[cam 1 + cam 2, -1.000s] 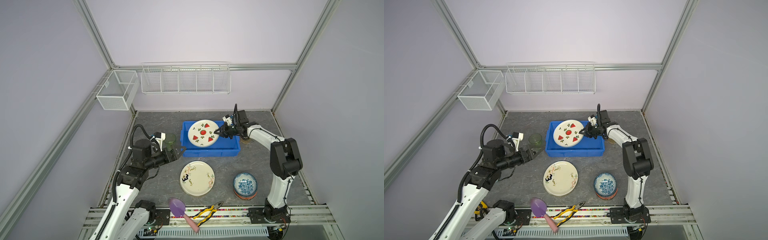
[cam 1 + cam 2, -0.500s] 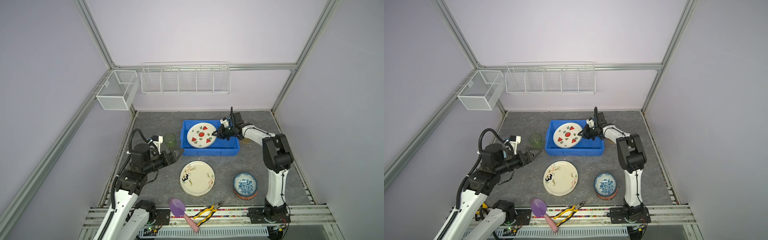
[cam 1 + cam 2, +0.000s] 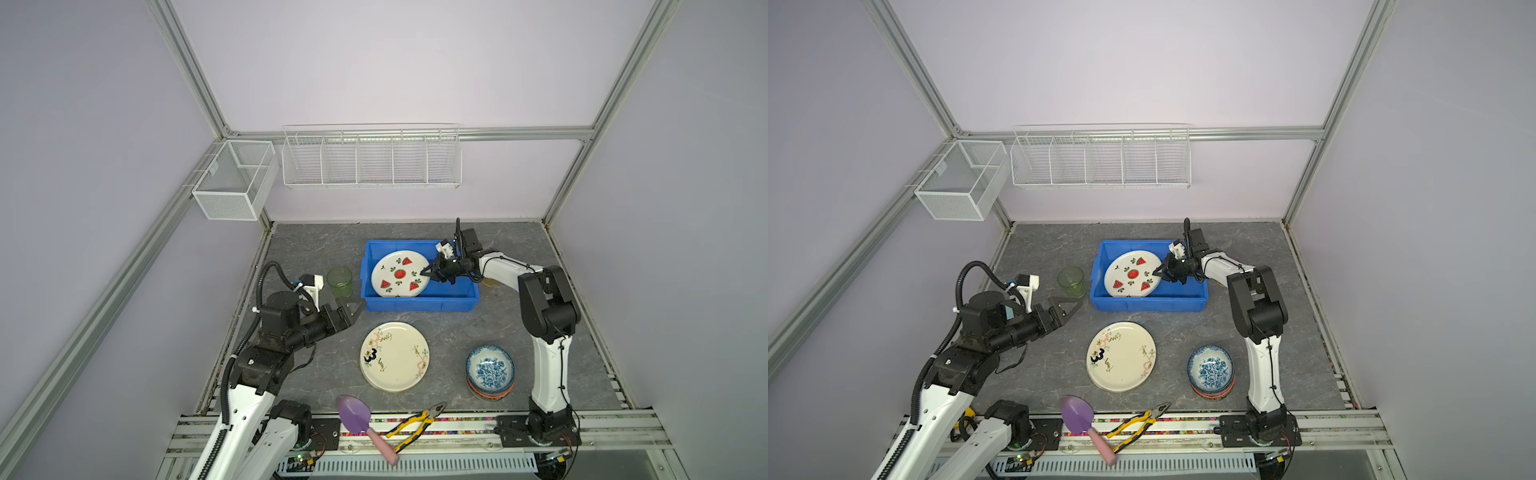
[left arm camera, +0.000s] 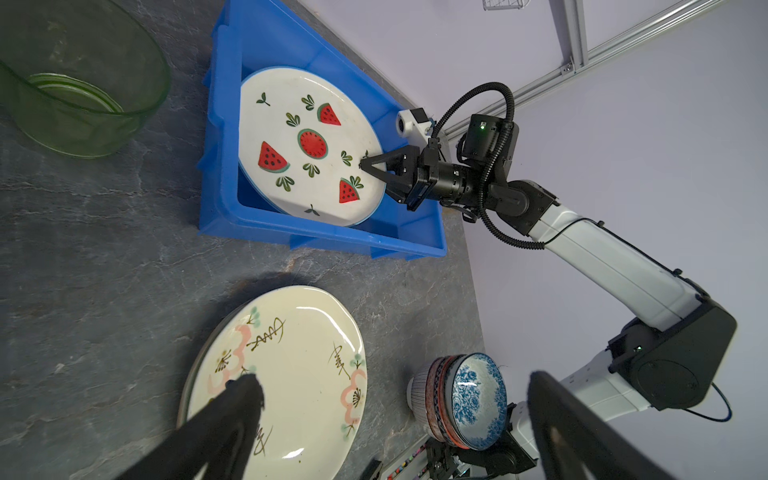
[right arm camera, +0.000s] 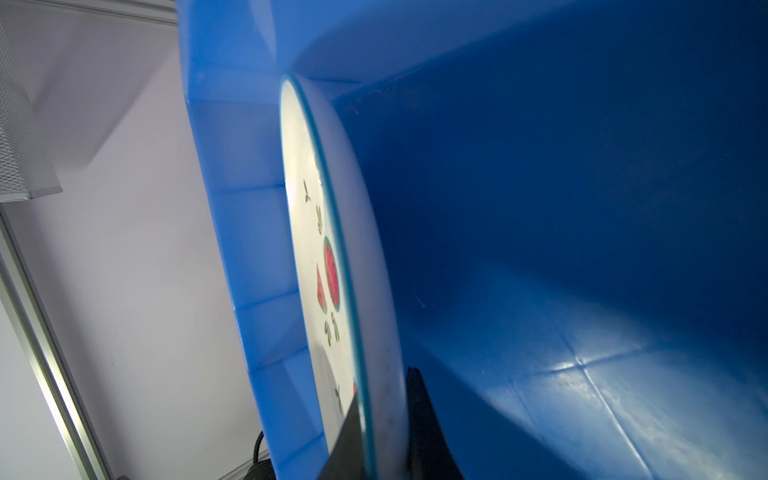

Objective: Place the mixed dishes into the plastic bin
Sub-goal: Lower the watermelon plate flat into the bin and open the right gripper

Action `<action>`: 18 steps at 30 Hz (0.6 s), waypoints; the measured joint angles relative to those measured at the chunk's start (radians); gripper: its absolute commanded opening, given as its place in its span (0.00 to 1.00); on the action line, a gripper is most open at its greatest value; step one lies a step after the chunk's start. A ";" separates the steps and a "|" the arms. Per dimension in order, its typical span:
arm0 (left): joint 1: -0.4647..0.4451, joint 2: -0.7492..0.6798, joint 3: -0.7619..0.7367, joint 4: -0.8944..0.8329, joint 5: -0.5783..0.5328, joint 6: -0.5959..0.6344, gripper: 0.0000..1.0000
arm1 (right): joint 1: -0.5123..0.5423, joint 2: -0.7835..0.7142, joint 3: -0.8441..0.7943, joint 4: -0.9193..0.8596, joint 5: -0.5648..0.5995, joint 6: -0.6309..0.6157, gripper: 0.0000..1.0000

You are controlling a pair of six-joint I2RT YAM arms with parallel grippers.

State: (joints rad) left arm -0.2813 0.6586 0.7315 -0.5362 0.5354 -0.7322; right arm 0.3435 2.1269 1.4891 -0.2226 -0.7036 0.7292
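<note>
The right claw (image 3: 428, 272) is clamped on the rim of the watermelon plate (image 3: 399, 274), pinching it edge-on, since a thin rim offers little else to hold. The plate sits tilted inside the blue bin (image 3: 419, 306), its opposite edge seemingly propped against the wall nearest the left arm. My guess is it's being laid flat before release. The left claw (image 3: 352, 311) hangs wide open and empty, low between the green tumbler (image 3: 339, 281) and the cream plate (image 3: 394, 356) — likely readied for one of them. The stacked bowls (image 3: 490, 371) sit outside the bin, near the right arm's base.
</note>
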 measured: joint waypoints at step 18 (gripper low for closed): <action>0.007 0.041 -0.003 -0.056 -0.042 0.048 0.99 | 0.008 0.014 -0.016 0.003 -0.015 -0.042 0.32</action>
State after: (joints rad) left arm -0.2741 0.6994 0.7288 -0.5922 0.4931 -0.6838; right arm 0.3515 2.1414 1.4727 -0.2195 -0.7189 0.6872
